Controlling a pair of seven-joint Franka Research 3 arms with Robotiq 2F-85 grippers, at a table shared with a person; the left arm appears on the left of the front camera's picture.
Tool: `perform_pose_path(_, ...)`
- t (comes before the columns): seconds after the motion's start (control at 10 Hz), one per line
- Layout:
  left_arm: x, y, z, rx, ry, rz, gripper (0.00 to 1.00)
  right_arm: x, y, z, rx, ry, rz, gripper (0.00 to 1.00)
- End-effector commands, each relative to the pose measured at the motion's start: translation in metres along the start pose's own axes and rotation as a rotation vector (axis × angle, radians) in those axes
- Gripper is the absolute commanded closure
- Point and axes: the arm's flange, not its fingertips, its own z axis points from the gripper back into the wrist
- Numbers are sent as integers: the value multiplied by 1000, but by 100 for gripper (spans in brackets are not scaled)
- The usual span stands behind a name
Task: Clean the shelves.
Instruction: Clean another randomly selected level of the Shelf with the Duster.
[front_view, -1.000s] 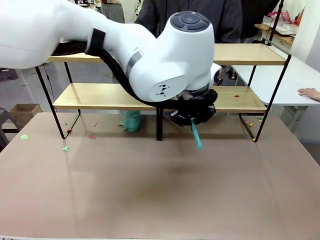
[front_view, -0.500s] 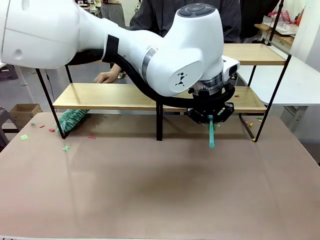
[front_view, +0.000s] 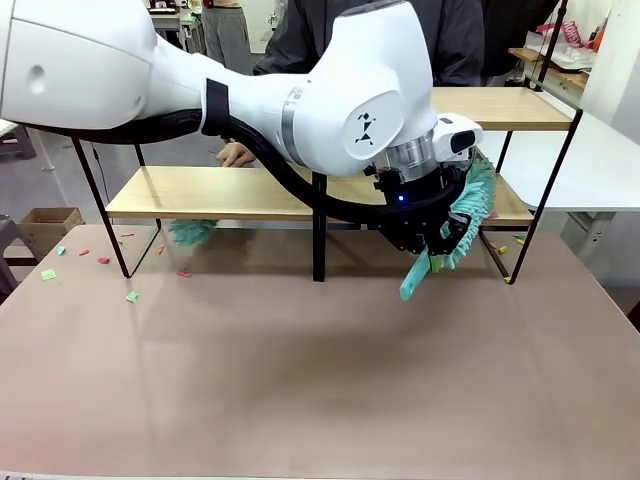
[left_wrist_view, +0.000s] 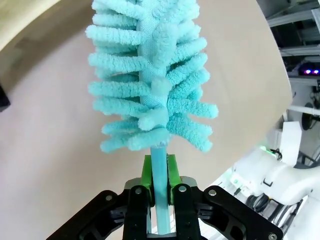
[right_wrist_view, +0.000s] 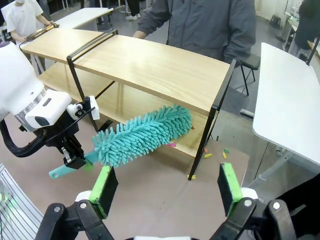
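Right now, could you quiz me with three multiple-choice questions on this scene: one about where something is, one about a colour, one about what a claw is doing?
1. Where on the shelves is the duster's fluffy head?
A. On a top board
B. By the right end of the lower tier
C. Behind the central post

2. What colour is the duster?
A. Red
B. Teal
C. Yellow

3. What is the right gripper doing?
A. Clamped on the duster
B. Clamped on a cloth
C. Open, holding nothing

Answers:
1 B: the front view shows the head against the lower tier's right end.
2 B: head and handle are both teal.
3 C: its green pads stand wide apart with nothing between them; it is the left gripper that is shut on the duster's handle.
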Motion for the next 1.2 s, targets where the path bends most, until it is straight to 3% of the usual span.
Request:
perform_pose_path(0.0, 0, 7, 8, -17, -5, 4, 87, 0, -1, 0, 1, -4, 9, 0)
perform_pose_path(0.1, 2, 7, 6, -37, 8, -20, 87, 0, -1, 0, 1, -4, 9, 0)
perform_pose_path(0.5, -15, 19, 20, -314, 246, -376, 87, 0, -1, 0, 1, -4, 9, 0)
perform_pose_path(1.1, -53, 37, 45, -284, 196, -371, 87, 0, -1, 0, 1, -4, 9, 0)
